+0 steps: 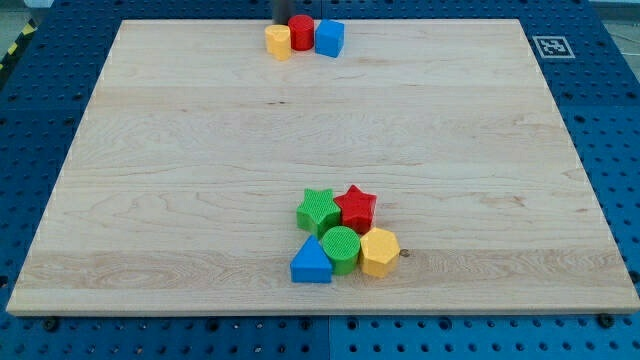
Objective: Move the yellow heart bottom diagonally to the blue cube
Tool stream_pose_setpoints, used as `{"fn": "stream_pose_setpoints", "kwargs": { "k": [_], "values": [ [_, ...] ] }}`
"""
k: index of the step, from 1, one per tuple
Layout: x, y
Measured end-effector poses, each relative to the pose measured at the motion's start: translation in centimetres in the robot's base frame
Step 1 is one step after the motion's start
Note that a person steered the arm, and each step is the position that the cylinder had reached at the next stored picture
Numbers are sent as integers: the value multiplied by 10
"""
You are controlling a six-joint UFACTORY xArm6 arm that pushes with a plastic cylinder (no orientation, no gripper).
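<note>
**Rod at the far edge, three blocks huddled beside it**

From where I stand, the wooden counter point(200, 180) carries two little groups. Up at the view's top edge sit the yellow heart point(278, 42), a red cylinder point(302, 32) and the blue cube point(329, 38), touching one another in a short row, with the heart at the view's left end and the cube at the right. The dark rod comes down just behind them; my tip point(282, 22) shows only as a dark stub just above the heart and beside the red cylinder, and whether it touches either I cannot tell. There is no claw on this arm, so nothing is held.

Well apart, near the view's bottom, a second cluster is packed tight: a green star point(318, 210), a red star point(356, 208), a green cylinder point(341, 248), a blue triangle point(311, 263) and a yellow hexagon point(379, 251).
</note>
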State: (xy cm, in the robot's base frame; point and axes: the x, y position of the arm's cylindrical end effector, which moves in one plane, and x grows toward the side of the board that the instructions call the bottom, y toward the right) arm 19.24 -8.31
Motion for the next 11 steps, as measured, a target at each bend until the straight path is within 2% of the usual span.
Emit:
{"fn": "stream_pose_setpoints", "kwargs": {
  "k": [1,3,4,6,7,10,11],
  "values": [
    [1,-18],
    [60,0],
    [69,7],
    [78,65],
    [106,88],
    [126,131],
    [152,138]
  ]
}}
